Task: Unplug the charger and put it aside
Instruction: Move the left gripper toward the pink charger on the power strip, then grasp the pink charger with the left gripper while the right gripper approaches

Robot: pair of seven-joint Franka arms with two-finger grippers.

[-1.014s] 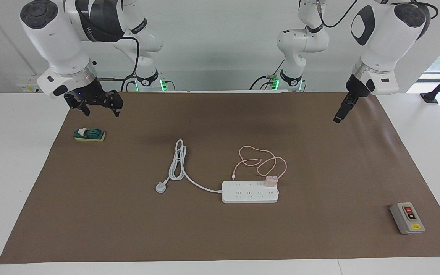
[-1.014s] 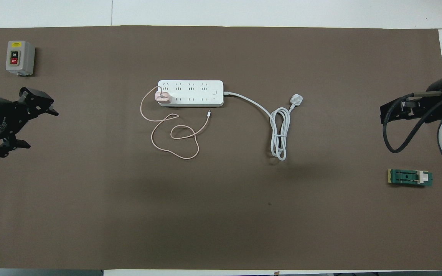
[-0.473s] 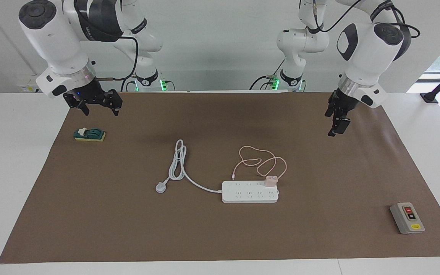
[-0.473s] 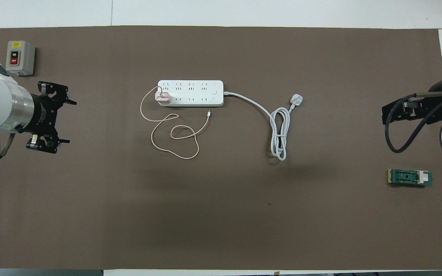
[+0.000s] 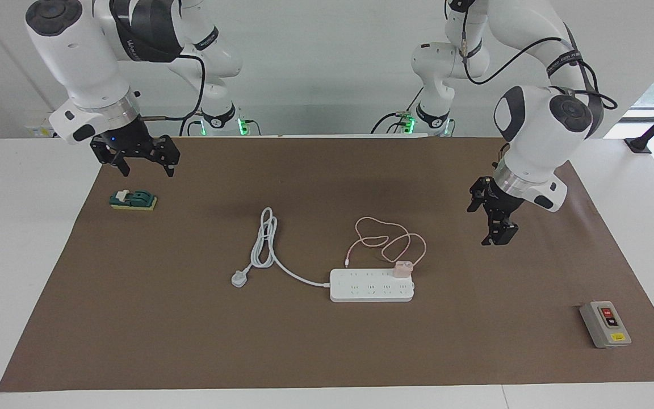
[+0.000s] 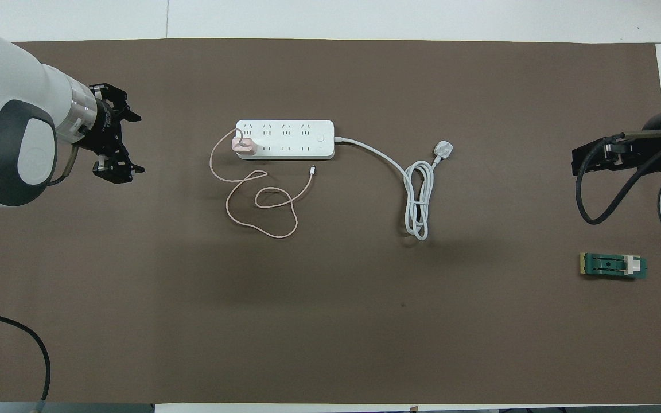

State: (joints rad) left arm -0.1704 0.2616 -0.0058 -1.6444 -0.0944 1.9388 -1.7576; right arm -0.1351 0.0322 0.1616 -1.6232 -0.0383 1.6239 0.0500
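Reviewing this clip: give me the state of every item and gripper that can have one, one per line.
charger: plugged into the power strip, cable looped loose on the mat.
power strip: lying flat, its own white plug unplugged.
left gripper: open, empty, in the air.
right gripper: open, empty, waiting.
switch box: cannot tell.

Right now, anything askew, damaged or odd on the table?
Nothing stands out. The charger sits plugged into the power strip, upright at the strip's end toward the left arm, its pink cable looped loosely on the mat nearer the robots. The strip's white cord lies coiled beside it. Nothing looks spilled or broken.
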